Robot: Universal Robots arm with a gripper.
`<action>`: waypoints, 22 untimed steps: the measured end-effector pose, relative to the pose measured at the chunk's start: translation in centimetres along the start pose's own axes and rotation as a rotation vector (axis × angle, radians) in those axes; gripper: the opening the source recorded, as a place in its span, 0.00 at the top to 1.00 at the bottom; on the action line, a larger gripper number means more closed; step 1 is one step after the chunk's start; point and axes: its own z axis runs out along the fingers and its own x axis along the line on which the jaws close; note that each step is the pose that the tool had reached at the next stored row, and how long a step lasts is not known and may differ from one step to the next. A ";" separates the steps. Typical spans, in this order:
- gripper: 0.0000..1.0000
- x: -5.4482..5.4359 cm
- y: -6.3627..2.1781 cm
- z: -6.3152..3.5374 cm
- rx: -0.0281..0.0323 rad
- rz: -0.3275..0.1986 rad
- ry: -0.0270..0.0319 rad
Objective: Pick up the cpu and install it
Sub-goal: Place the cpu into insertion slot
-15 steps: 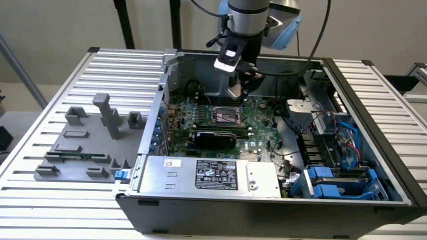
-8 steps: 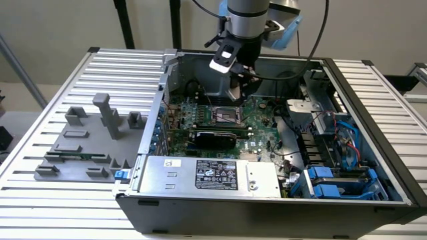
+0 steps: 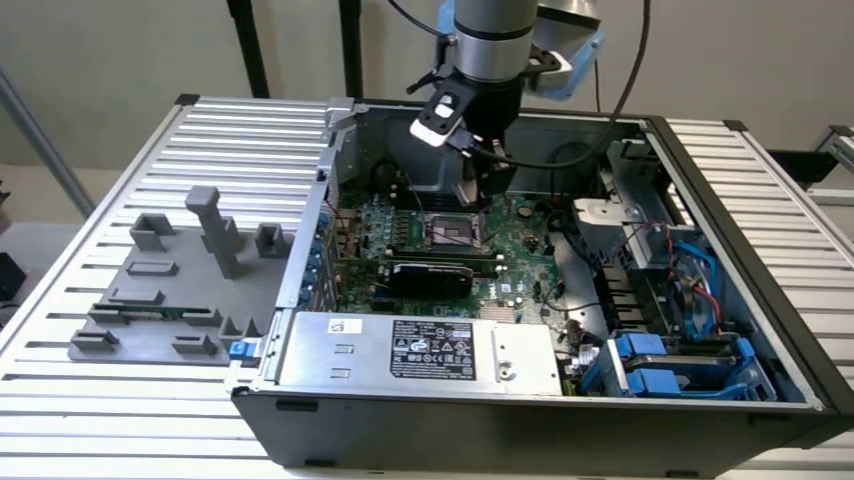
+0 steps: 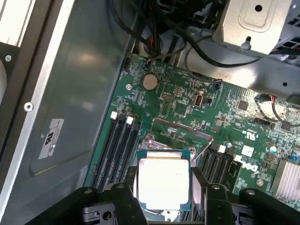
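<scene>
Black fingers [image 4: 125, 199] of the gripper [image 4: 164, 201] pinch the cpu [image 4: 163, 180] by 2 opposite edges, flat, metal top up, just above the open socket [image 4: 183, 129] on the motherboard [image 4: 187, 101]. Memory slots [image 4: 117, 145] crowd 2 sides. In the exterior view, the gripper [image 3: 483, 195] hangs inside the open computer case [image 3: 747, 300], its walls well apart.

**Bench** [image 3: 120, 150]: ribbed metal slats, pale silver, laid out below the claw [image 3: 478, 200] and extended to both sides of it.
**Wall** [image 3: 120, 50]: plain, off-white, evenly lit, set behind the claw.
**Posts** [image 3: 248, 45]: two black uprights, stood before the wall, to the exterior view's left of the claw.
**Floor** [image 3: 34, 195]: pale beige strip, seen past the bench edge, well apart from the claw.
</scene>
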 end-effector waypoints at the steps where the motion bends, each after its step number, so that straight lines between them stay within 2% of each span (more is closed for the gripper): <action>1: 0.46 0.0 -0.01 0.07 0.0008 0.017 -0.0012; 9: 0.46 0.0 -0.06 0.58 0.0130 0.147 -0.0088; 12: 0.46 0.0 -0.07 0.73 0.0221 0.185 -0.0098; 17: 0.46 0.0 -0.24 1.02 0.0413 0.209 -0.0084; 20: 0.46 0.0 -0.55 1.30 0.0474 0.214 -0.0078; 22: 0.46 0.1 -0.81 1.54 0.0492 0.217 -0.0079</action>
